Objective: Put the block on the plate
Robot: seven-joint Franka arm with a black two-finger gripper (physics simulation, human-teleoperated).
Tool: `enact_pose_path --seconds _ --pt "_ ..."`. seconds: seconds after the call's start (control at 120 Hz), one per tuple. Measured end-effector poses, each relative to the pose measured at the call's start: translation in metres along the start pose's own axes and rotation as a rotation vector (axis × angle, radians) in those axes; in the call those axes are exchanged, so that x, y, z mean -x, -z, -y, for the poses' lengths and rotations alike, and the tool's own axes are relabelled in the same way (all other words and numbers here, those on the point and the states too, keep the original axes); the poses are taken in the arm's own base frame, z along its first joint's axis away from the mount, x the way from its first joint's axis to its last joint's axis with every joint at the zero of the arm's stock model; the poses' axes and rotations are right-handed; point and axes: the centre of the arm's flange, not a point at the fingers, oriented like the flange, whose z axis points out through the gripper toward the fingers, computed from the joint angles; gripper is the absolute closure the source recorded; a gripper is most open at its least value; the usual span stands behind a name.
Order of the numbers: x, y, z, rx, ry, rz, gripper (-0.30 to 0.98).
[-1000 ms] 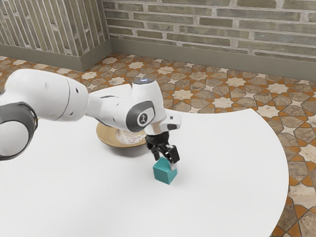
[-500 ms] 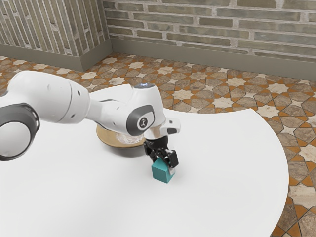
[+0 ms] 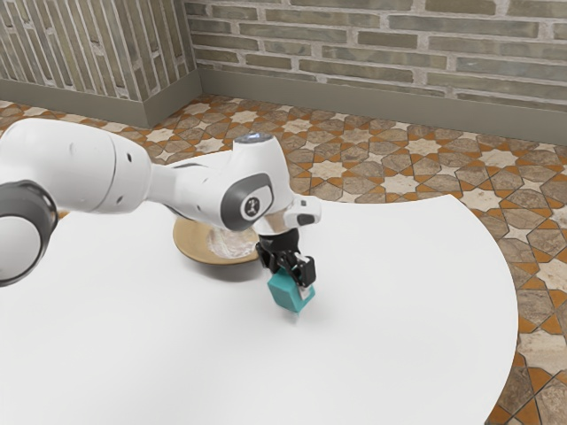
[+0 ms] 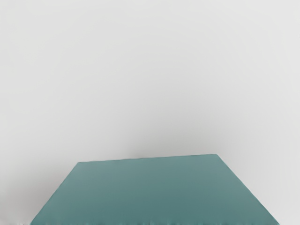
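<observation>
Fingers [image 3: 306, 269] pinch the smooth, flat-sided teal block [image 3: 284, 293], tilted above the white table [image 3: 399, 301].

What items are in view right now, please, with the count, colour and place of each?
block: one, teal, held tilted just above the table
plate: one, tan with a whitish middle, on the table, partly hidden by the arm
table: one, white, under the block and plate
floor: one, tiled in brown, orange and cream, beyond the table
wall: two brick faces, grey-green and brown, beyond the floor
skirting: one strip per wall face, grey, along its foot
arm: one, white with dark grey parts, reaching in from the exterior view's left
gripper: one, black, shut on the block
</observation>
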Motion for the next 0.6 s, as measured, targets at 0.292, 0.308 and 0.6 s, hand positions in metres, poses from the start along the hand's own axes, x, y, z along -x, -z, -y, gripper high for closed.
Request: enact_pose_path --seconds 0.292,0.308,0.6 --pt "-0.013 0.058 0.054 -0.034 0.082 -0.105 0.30" --pt "-0.015 0.060 0.059 -0.035 0.088 -0.111 0.30" --pt "-0.022 0.071 0.147 -0.064 0.210 -0.146 0.30"
